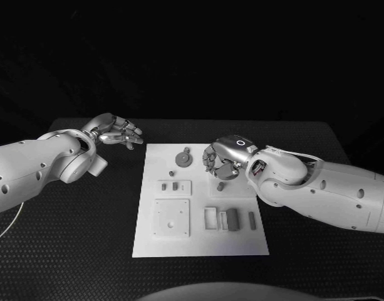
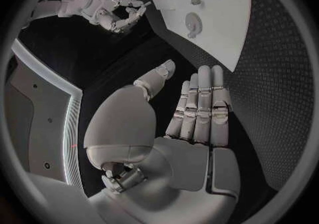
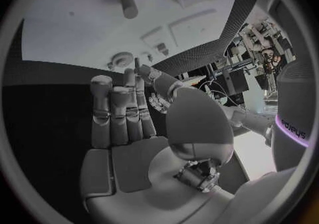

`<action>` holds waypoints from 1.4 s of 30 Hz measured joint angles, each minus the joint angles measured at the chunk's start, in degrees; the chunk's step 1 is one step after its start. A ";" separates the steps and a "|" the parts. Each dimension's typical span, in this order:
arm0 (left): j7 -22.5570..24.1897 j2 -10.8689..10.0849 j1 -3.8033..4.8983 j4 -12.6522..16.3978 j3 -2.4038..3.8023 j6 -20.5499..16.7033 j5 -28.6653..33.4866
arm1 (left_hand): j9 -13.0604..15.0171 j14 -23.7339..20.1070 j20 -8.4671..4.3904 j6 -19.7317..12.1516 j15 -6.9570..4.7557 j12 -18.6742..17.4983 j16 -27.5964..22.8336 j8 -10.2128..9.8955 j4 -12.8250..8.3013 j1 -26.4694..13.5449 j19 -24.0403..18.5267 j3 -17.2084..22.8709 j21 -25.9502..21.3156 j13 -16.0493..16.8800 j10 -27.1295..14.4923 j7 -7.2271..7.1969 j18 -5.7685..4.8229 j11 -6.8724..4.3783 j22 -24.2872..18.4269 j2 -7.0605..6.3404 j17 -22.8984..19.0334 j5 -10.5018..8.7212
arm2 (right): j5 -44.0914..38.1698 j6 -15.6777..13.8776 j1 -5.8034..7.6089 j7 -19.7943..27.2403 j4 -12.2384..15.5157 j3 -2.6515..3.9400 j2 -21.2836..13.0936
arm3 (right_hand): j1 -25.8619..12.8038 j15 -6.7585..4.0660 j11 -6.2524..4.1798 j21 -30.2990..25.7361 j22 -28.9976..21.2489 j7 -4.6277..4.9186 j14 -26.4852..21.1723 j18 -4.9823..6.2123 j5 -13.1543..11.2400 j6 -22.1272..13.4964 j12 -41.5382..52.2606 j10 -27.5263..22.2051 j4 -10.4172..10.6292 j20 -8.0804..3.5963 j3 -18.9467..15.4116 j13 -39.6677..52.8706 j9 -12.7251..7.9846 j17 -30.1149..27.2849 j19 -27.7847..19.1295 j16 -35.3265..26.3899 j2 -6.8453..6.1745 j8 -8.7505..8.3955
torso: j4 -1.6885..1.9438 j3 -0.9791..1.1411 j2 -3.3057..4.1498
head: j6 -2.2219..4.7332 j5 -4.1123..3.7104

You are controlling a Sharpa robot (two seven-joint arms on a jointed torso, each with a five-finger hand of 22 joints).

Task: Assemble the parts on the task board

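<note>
Near edge of white task board [image 1: 201, 248], lying in the middle of the black table [image 1: 65, 251]; grey parts spread over it: square plate [image 1: 172, 217] at the near left corner, slotted frame and bars [image 1: 228, 219] near the right edge, small block with two inserts [image 1: 175, 186] mid-board, round disc [image 1: 183, 159] toward the far edge, upright peg [image 1: 220, 185] just beside the right hand.

Right hand [image 1: 223, 160] over the board's far right part, palm turned toward the board, fingers [image 3: 119, 112] straight and side by side, holding nothing; not touching the board.

Left hand [image 1: 115, 133] off the board, above the table near the board's far left corner, fingers [image 2: 202, 101] extended and close together, thumb apart, holding nothing.
</note>
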 measured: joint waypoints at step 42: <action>-0.08 1.44 0.02 -1.14 0.00 0.03 -0.07 | -0.03 0.00 0.02 0.01 0.00 0.00 -0.45 0.00 0.00 0.00 -0.02 0.00 0.00 0.09 0.01 -0.01 0.00 -0.04 -0.21 0.00 0.45 0.00 | 0.22 4.43 -0.06 1.20 -0.96 -5.25 9.38 | 0.32 -0.03 0.01 0.00 0.00 -0.08 -0.20 0.00 0.00 -0.12 -0.64 0.02 0.10 -0.01 0.08 1.55 0.16 0.09 -0.25 -0.47 0.31 -0.42 | 0.02 0.02 0.09 | -1.47 6.56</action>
